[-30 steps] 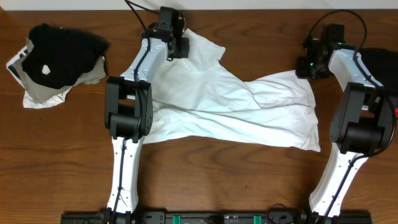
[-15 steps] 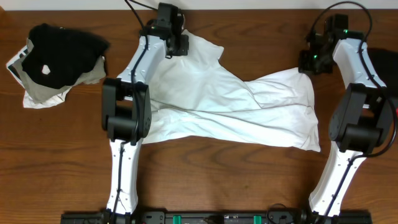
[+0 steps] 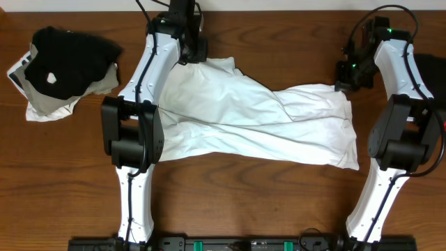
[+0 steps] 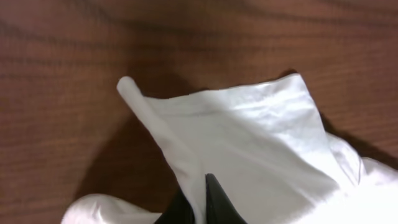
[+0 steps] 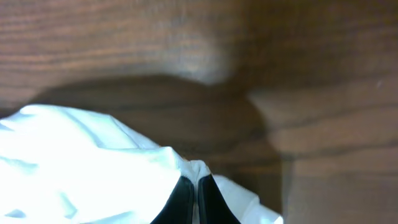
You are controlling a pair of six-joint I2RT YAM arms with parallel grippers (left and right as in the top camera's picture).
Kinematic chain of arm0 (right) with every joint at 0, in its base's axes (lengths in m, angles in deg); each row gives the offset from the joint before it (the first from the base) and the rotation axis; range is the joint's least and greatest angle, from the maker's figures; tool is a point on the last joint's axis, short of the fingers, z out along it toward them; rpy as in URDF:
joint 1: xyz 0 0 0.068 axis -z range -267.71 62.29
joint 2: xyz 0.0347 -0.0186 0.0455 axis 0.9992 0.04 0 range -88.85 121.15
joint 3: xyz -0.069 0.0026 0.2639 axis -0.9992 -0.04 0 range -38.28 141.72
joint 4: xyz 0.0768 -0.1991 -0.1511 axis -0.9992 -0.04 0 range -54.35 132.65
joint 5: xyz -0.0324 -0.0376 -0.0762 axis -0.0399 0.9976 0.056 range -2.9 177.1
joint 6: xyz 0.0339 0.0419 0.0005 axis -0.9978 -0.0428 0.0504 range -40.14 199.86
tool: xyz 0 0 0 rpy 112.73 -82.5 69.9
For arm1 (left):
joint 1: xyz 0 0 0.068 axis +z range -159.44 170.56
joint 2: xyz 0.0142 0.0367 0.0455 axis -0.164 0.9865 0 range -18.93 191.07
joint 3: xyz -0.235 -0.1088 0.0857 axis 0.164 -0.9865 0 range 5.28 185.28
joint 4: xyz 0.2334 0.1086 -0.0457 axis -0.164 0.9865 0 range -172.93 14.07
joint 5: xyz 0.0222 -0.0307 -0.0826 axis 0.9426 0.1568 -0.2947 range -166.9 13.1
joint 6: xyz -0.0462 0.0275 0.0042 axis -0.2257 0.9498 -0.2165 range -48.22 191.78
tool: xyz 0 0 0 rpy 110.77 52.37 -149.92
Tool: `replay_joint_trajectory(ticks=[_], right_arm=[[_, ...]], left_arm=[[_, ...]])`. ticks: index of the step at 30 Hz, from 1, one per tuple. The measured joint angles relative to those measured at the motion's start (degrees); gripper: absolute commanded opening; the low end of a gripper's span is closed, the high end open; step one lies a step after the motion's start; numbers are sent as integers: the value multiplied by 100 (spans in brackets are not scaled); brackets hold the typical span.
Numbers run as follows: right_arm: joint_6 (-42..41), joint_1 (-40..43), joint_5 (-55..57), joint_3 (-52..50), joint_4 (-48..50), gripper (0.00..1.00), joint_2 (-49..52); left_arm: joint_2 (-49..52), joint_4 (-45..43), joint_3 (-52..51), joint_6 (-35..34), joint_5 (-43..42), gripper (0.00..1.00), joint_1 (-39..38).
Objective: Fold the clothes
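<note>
Clerk: Item one, white T-shirt (image 3: 258, 122). Location?

Checker: Middle of the bench (image 3: 279, 209), spread crosswise between the two arms. It is creased, with a diagonal fold through the centre. The near hem lies flat on the wood, and the far left corner is drawn up toward the back edge.

Clerk: Left fingers (image 4: 214, 202)?

Checker: Clenched on a ridge of the T-shirt. The wrist view shows the white cloth rising in a narrow fold straight into the pinch. A flap spreads out to the right of it over the wood.

Clerk: Right fingers (image 5: 208, 198)?

Checker: Clenched as well, on the edge of the T-shirt at its far right corner. White cloth bunches on both sides of the tips, and only a thin pale line shows between them.

Clerk: Item two?

Checker: Black garment (image 3: 70, 56) with a small white spot, at the far left of the bench, heaped on a pale cloth (image 3: 45, 104). Well apart from the T-shirt.

Clerk: Item three?

Checker: Dark cloth (image 3: 426, 70) at the right edge of the bench, beyond the right arm, partly out of view. Its kind cannot be told.
</note>
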Motion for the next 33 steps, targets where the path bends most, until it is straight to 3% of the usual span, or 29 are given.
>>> replay_joint_trajectory(ticks=[20, 33], right_arm=[[-619, 109, 4, 2, -1134, 1, -533], [-750, 227, 9, 2, -1513, 1, -533]], left_arm=[[-376, 2153, 4, -55, -61, 6, 702], [-376, 2898, 4, -85, -61, 6, 866]])
